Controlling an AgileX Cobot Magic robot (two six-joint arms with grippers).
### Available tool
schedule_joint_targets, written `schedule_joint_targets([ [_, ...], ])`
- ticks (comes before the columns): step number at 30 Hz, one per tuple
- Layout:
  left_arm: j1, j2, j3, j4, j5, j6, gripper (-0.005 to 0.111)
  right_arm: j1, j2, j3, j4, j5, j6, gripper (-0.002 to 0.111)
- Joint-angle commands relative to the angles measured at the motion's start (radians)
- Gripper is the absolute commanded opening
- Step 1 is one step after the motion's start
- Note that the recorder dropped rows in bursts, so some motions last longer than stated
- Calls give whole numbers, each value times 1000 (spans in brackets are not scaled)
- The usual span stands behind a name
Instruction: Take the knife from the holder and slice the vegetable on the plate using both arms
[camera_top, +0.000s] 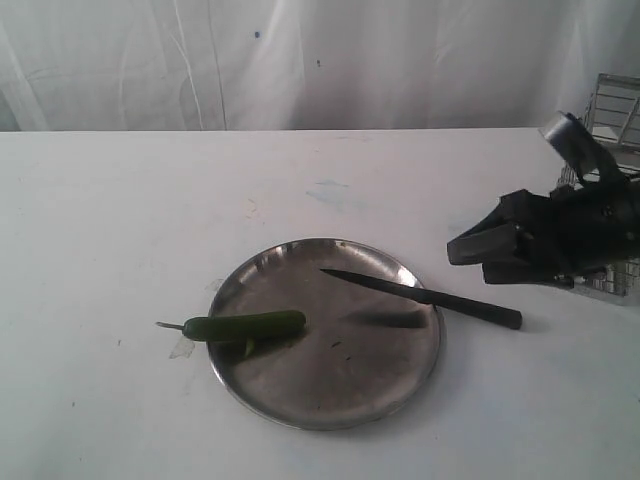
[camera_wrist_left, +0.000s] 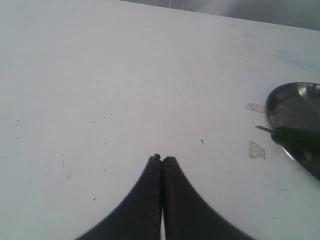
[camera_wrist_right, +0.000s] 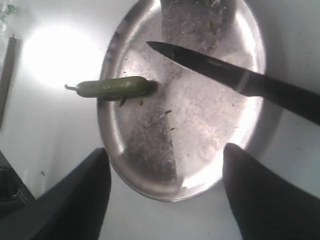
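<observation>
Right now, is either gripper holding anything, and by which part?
Nothing held. Left gripper shut empty; right gripper open, knife lying loose across the plate rim.

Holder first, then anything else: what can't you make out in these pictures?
- Holder: exterior view, cut off by the right edge and partly behind the right arm; contents unclear.
- Left arm: absent from the exterior view; left wrist view shows only its shut fingers.
- Knife: right wrist view, handle end cut off by the edge.
</observation>
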Motion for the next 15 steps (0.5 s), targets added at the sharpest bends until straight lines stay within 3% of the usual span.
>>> schedule_joint_targets([
  [1,-8,-5,1,2,-5,-2,0,73,108,-205,-221,11,166,60],
  [8,-8,-5,1,2,-5,-2,0,159,271,-413,-442,67,114,60],
  [15,-8,-5,1,2,-5,-2,0,158,349,-442,-499,93,-91,60],
])
